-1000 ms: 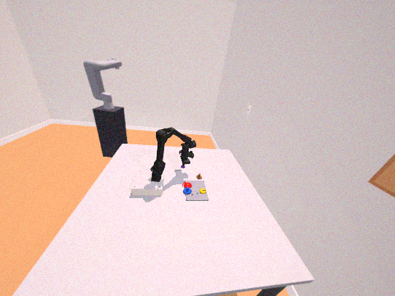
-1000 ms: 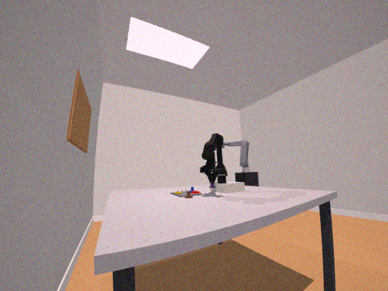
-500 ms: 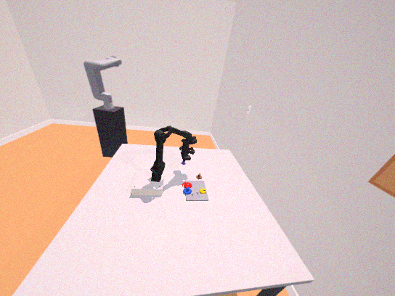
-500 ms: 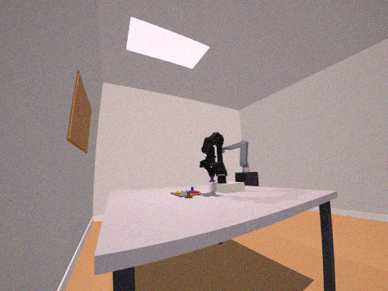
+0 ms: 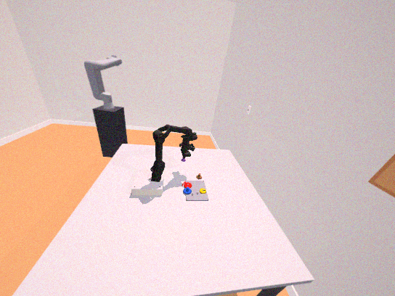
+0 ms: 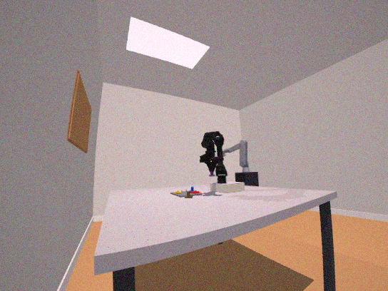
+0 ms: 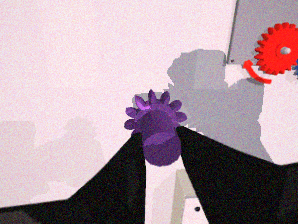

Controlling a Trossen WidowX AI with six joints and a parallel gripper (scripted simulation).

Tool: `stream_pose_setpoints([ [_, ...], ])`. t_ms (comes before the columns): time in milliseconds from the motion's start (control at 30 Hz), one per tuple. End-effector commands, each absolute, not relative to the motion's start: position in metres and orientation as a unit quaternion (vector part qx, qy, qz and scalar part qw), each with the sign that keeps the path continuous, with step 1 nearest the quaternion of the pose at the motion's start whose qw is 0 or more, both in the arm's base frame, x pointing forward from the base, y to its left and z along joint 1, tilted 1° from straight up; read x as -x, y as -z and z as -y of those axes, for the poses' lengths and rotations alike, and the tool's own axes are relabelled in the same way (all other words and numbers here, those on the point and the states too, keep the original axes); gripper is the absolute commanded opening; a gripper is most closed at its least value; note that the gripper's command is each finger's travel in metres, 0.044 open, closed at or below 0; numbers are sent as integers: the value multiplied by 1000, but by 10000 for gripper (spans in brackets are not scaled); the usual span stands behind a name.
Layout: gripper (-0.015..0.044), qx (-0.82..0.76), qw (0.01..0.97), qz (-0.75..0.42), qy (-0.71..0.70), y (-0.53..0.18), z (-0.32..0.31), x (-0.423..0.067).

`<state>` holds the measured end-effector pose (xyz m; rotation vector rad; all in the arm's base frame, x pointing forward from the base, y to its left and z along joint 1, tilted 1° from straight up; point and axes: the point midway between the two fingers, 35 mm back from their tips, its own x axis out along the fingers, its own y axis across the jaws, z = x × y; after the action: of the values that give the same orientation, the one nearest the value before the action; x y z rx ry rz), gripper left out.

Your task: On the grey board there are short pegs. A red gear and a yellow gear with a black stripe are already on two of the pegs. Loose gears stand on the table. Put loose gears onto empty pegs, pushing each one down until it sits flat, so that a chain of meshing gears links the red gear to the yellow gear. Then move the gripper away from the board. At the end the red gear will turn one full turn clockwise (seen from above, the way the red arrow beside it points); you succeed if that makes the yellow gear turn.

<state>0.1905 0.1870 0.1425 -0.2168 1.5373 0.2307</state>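
My gripper (image 5: 184,157) (image 6: 212,172) (image 7: 159,137) is shut on the knob of a purple gear (image 5: 183,159) (image 6: 212,175) (image 7: 155,117) and holds it well above the table, off to the side of the grey board (image 5: 202,197) (image 7: 245,30). A red gear (image 5: 188,185) (image 7: 275,42) sits on the board with a red arrow (image 7: 256,75) beside it. A blue gear (image 5: 187,191) (image 6: 192,189) is beside the red one. The yellow gear (image 5: 202,191) (image 6: 177,192) is across the board. Small pegs (image 5: 197,193) show near the blue and yellow gears. A brown gear (image 5: 199,176) (image 6: 188,195) stands on the table beside the board.
A pale block-shaped base (image 5: 147,193) (image 6: 232,187) is by the arm's foot, on the left of the board in the top view. The arm's shadow falls on the table between its foot and the board. A grey arm on a black pedestal (image 5: 110,130) stands beyond the table.
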Motion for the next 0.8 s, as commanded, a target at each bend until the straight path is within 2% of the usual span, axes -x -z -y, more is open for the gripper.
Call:
stream_pose_setpoints([
  [0, 0, 95, 713, -687, -105, -151, -187, -192],
  [767, 0, 91, 716, -685, -99, -140, -161, -223],
])
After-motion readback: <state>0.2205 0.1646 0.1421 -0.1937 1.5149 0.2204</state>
